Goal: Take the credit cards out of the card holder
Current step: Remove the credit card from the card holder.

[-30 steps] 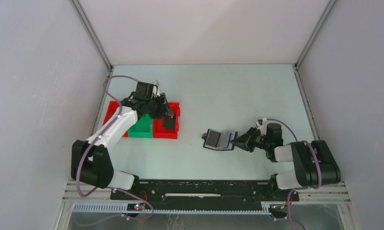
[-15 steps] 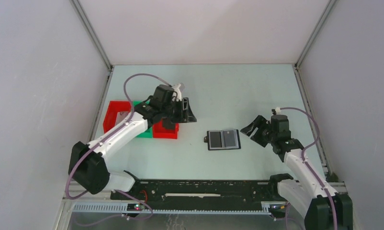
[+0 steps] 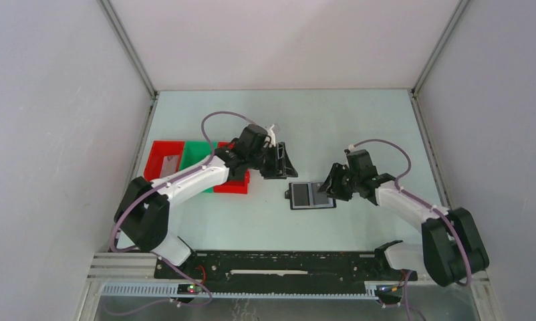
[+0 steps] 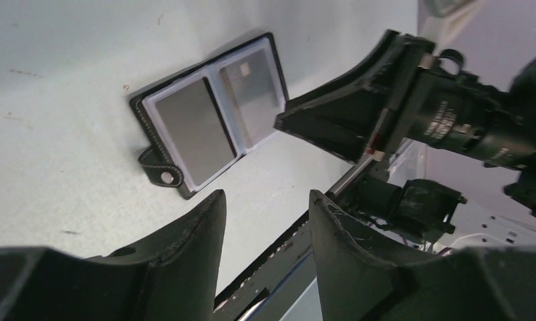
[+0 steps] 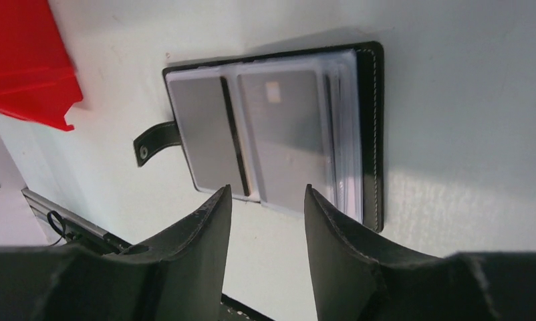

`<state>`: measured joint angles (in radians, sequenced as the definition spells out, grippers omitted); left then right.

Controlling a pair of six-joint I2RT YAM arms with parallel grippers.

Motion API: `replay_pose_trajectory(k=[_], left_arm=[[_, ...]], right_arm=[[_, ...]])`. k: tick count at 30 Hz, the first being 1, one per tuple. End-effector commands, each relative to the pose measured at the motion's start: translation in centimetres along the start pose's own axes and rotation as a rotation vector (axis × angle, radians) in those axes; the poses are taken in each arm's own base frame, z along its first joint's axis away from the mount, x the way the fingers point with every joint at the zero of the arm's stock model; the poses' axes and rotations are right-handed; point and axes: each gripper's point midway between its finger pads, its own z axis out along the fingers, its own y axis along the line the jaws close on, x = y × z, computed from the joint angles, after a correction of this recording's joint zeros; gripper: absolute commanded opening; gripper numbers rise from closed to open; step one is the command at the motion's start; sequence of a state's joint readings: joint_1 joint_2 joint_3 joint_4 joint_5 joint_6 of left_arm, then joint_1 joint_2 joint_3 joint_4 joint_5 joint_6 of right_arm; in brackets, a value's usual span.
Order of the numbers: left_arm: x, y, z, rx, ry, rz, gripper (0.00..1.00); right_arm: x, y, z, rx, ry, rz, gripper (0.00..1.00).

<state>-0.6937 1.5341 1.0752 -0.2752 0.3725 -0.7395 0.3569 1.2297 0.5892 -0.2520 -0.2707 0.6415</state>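
1. At mid tabletop [image 3: 265, 221], a little right of centre: the card holder [image 3: 312, 195], spread open and lying flat, inner faces up.
2. On its left edge, a small black tab [image 5: 152, 144] with a snap stud, sticking out to the left.
3. Inside, two grey credit cards [image 5: 205, 134] side by side, one per panel, both tucked in clear sleeves. On the right-hand card, a small pale chip mark. At the right panel's outer edge, more clear sleeves stacked.
4. Right tool [image 5: 266, 190] at the holder's right panel, tips angled down over it. Fingers parted by a moderate gap, nothing between them. Impossible to tell whether touching the panel or just above it.
5. Left tool [image 4: 266, 195] just beyond the holder's far left corner, apart from it and aimed toward it. Fingers likewise a moderate way apart, nothing in the grip.
6. Well to the left of the holder, a row of trays: a red tray [image 3: 165, 143] leftmost, a green tray [image 3: 198, 150] next to it, then a second red tray [image 3: 232, 186], partly hidden under the left arm.
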Motion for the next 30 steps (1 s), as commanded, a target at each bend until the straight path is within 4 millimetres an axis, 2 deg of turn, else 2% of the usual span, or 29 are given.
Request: replay_pose_trajectory(k=[1,4,9,15,22,27,30], left_arm=[[0.1,-0.5,1.0,0.05,-0.005,-0.057,0.54],[0.5,-0.1,1.2,0.049,0.001,-0.066,0.54],[0.6,0.1,1.3,0.038,0.008,-0.059,0.54],[0.9,0.9,2.1,0.018,0.033,-0.063,0.54],[2.3,2.2,3.6,-0.001,0.094,-0.078,0.54],[3.0,2.5,4.5,0.007,0.124,-0.09,0.54],[3.5,3.1,5.1,-0.004,0.143,-0.1,0.54]], right_arm=[[-2.1,1.0,0.8,-0.039,-0.02,-0.032,0.53],[-2.2,0.4,1.3,-0.022,-0.017,-0.031,0.59],[-2.2,-0.1,1.6,-0.004,-0.016,-0.041,0.63],[-2.1,-0.2,1.9,-0.001,-0.007,-0.043,0.64],[-2.6,-0.5,1.0,0.028,-0.057,-0.061,0.66],[-1.7,-0.7,1.9,0.023,-0.008,-0.057,0.67],[-1.4,-0.1,2.3,-0.007,0.003,-0.066,0.67]])
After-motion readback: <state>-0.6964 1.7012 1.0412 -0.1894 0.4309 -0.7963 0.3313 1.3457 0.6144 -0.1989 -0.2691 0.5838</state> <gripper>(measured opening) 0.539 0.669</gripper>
